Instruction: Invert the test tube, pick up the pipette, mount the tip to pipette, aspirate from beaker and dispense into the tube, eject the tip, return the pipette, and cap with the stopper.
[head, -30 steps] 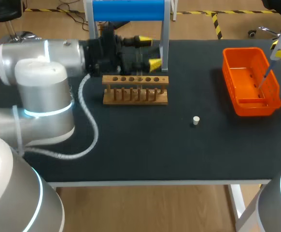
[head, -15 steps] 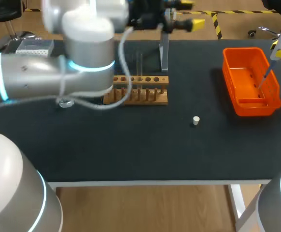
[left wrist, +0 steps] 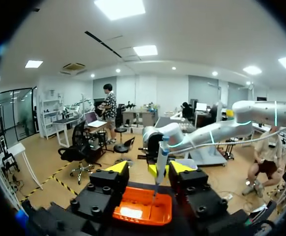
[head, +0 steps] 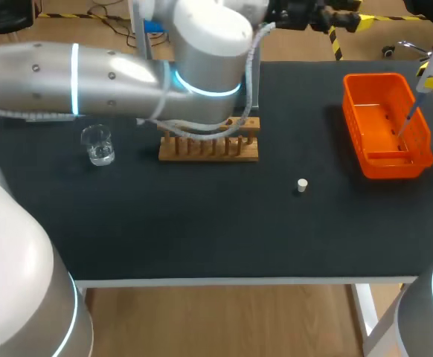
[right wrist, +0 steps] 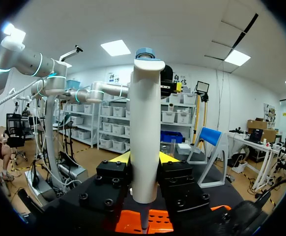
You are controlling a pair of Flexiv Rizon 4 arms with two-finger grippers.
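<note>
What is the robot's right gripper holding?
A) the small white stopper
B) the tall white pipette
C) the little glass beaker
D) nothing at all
B: in the right wrist view the right gripper has both yellow-tipped fingers pressed against the tall white plastic pipette, whose thin tip points down into the orange plastic basket.

You have a black table on a wood floor marked with yellow-black tape. Ceiling light panels glow overhead, and shelving holds bins.
</note>
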